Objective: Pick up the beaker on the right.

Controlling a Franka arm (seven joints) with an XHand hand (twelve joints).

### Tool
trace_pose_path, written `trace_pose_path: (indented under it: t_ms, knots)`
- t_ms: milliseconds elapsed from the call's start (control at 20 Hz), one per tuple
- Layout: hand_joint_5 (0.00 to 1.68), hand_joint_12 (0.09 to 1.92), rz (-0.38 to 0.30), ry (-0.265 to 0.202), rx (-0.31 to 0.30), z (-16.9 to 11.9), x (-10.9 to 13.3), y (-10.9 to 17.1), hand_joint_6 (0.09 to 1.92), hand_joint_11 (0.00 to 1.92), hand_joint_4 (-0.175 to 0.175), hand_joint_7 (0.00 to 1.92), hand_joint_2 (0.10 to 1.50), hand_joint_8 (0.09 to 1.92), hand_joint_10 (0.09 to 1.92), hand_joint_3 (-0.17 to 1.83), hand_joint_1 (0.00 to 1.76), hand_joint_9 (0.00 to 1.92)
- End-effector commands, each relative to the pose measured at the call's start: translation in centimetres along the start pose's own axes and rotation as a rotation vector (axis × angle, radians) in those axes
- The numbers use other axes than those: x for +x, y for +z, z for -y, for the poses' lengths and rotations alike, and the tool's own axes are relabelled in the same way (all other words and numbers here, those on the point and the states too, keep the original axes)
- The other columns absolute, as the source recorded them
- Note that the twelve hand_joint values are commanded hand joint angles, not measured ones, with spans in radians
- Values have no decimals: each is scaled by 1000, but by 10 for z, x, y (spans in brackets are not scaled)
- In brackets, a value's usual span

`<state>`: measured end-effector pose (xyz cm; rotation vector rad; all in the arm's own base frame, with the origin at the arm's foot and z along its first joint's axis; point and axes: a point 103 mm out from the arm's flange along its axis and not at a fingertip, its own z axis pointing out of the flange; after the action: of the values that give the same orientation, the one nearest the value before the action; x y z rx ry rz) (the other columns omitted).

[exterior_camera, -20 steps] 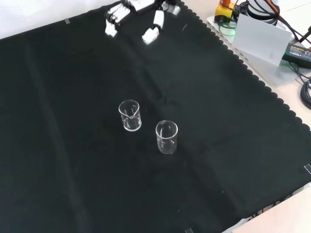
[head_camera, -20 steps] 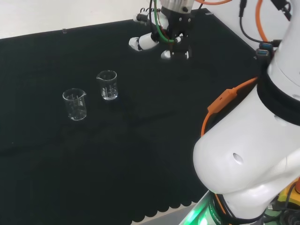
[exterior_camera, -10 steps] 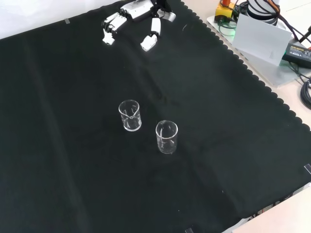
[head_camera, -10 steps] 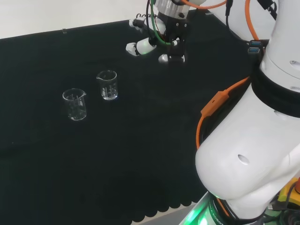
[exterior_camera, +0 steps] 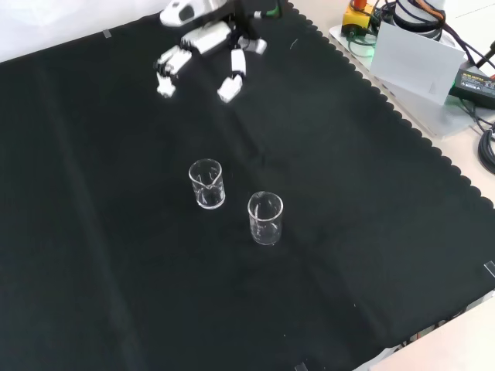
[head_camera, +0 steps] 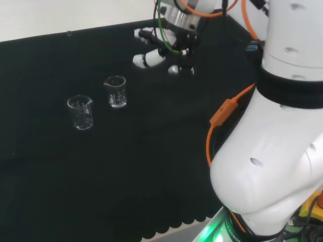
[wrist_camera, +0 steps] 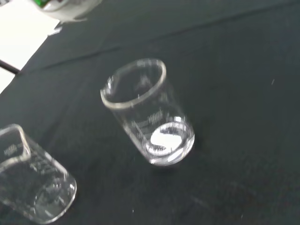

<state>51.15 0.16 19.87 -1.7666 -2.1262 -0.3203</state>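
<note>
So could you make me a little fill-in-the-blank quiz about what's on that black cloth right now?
1. The number of glass beakers standing on the cloth is ____.
2. Both beakers, one and the other, stand ____, not tipped over.
3. The hand holds ____.
4. The cloth is coloured ____.

Missing words: two; upright; nothing; black

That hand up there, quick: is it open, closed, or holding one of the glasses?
Hand: open, fingers spread, holding nothing. Both beakers, and, stand on the cloth, apart from it.
</note>
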Motion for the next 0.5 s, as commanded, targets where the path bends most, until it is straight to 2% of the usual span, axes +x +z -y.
trace_pose_path:
  t_ms: [50,200,500]
  knots:
    - [271,1192,-142,-127,12,-30,-1,50,87,0,-69,162,594,649,674,737,759,276]
    - [274,1191,-166,-148,37,-32,2,58,87,0,-69,164,588,649,674,738,753,276]
    - [230,1160,-223,-159,76,-34,-2,76,87,0,-63,136,574,634,661,743,747,252]
